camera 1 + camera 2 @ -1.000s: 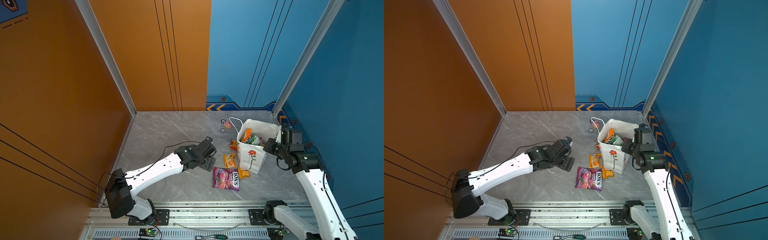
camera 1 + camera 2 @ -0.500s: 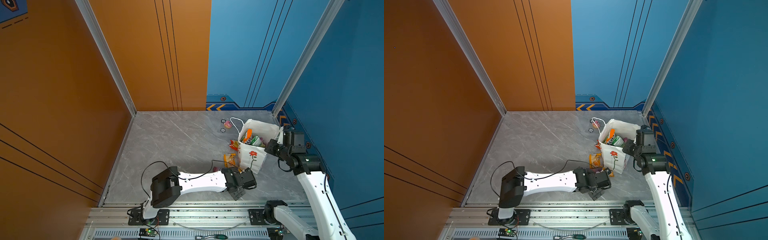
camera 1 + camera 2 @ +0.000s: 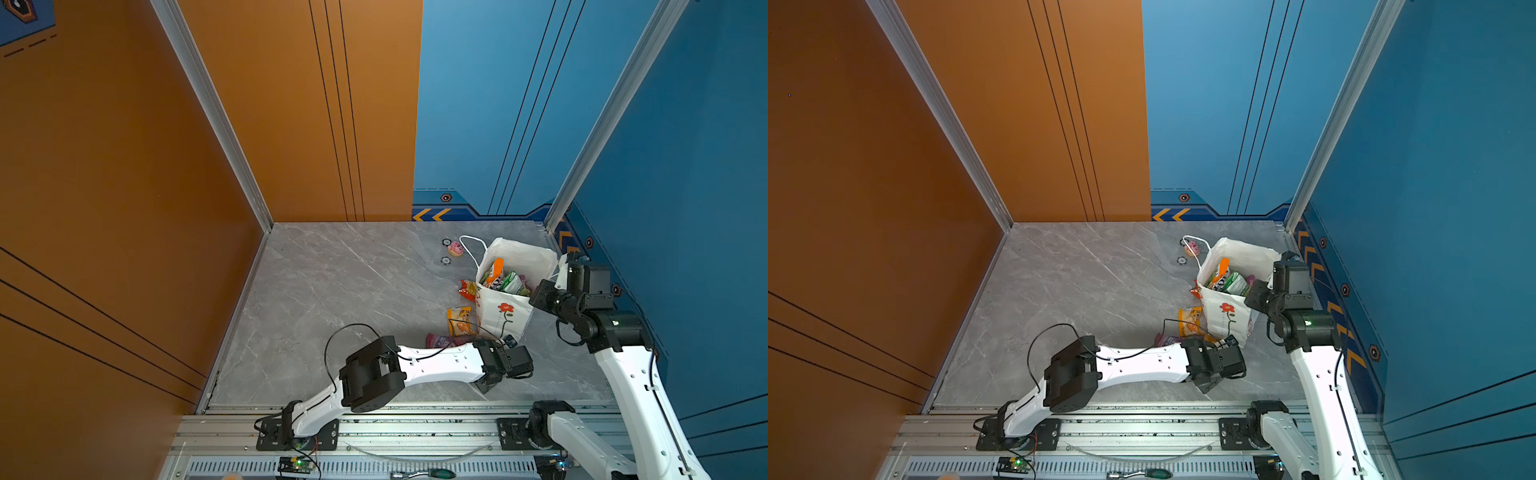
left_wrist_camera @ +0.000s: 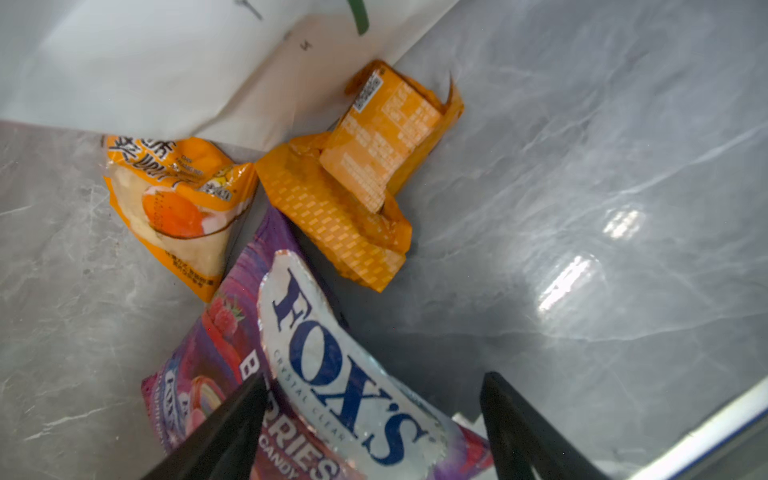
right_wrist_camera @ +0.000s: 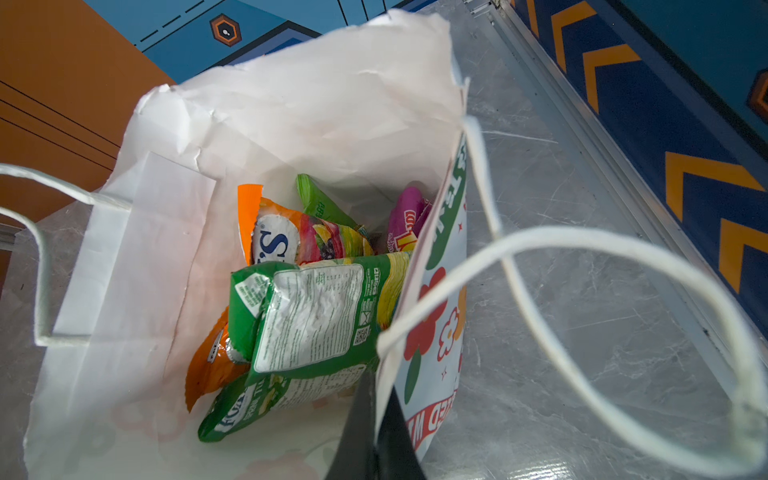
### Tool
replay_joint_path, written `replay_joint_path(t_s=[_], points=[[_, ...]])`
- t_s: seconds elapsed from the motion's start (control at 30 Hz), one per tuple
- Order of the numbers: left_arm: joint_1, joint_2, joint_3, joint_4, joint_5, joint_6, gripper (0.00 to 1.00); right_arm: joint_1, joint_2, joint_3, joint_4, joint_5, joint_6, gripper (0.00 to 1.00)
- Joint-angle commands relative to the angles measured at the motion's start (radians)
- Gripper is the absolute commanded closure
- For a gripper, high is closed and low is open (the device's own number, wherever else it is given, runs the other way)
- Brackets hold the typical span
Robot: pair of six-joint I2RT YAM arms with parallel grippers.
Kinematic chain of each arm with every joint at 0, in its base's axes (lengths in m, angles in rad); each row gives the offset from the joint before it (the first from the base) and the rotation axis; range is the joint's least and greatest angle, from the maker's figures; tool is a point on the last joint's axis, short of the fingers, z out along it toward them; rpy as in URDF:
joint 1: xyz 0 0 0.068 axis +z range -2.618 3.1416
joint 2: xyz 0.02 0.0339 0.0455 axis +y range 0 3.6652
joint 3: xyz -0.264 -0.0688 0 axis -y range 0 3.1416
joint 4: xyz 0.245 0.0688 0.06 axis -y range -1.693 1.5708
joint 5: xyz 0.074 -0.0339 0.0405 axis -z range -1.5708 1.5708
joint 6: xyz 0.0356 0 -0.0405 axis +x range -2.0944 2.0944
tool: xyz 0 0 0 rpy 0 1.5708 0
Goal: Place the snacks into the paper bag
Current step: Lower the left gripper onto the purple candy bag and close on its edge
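- The purple FOX'S packet (image 4: 332, 365) lies on the worktop (image 3: 353, 291) right under the left gripper (image 4: 374, 378). Its jaws stand spread, one on each side of the packet's near right corner, and nothing is clamped yet.
- The packet's long axis runs left-right along the worktop's front, and the jaws are at its right end. In a top view only a purple sliver shows past the forearm.
- A fruit-printed orange packet (image 4: 183, 208) and a folded orange packet (image 4: 365, 178) lie between the FOX'S packet and the bag, both close against its foot.
- The bag stands upright near the worktop's right rear, mouth up, with green, orange and purple snacks (image 5: 307, 316) already inside.
- The right gripper (image 5: 376, 399) is clenched on the bag's wall at the rim, propping the mouth open.
- The left arm lies low, stretched rightward along the worktop's front, wrist bent down. It is the nearer arm and the free one.
- The right arm rises from its base and bends in onto the rim.
- After closing, the packet likely needs a lift well above the rim before moving toward the mouth.
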Motion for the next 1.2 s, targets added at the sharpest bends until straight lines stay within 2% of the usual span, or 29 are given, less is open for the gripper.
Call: replay_joint_path(t_s=[0.0,0.13,0.23,0.47,0.63,0.77,0.93,1.17], points=[[0.020,-0.005,-0.012,-0.055,-0.039,-0.026,0.18,-0.009,-0.018,-0.002,0.049,0.002,-0.014,1.00],[0.026,-0.048,-0.117,-0.056,-0.044,-0.016,0.20,-0.009,-0.013,-0.004,0.053,-0.004,-0.014,1.00],[0.028,-0.101,-0.208,-0.053,-0.089,-0.021,0.20,-0.009,-0.010,-0.003,0.054,-0.013,-0.011,1.00],[0.064,-0.299,-0.460,-0.003,-0.188,-0.040,0.21,-0.008,-0.003,-0.001,0.053,-0.018,-0.009,1.00],[0.106,-0.421,-0.612,0.037,-0.211,-0.055,0.21,-0.006,-0.001,0.001,0.054,-0.018,-0.009,1.00],[0.084,-0.457,-0.630,0.097,-0.161,0.001,0.22,-0.005,0.006,0.006,0.056,-0.021,-0.009,1.00],[0.042,-0.394,-0.574,0.115,-0.145,0.073,0.22,-0.005,0.007,0.014,0.050,-0.022,-0.010,1.00],[0.049,-0.348,-0.564,0.112,-0.182,0.110,0.23,-0.005,0.004,0.007,0.051,-0.019,-0.012,1.00]])
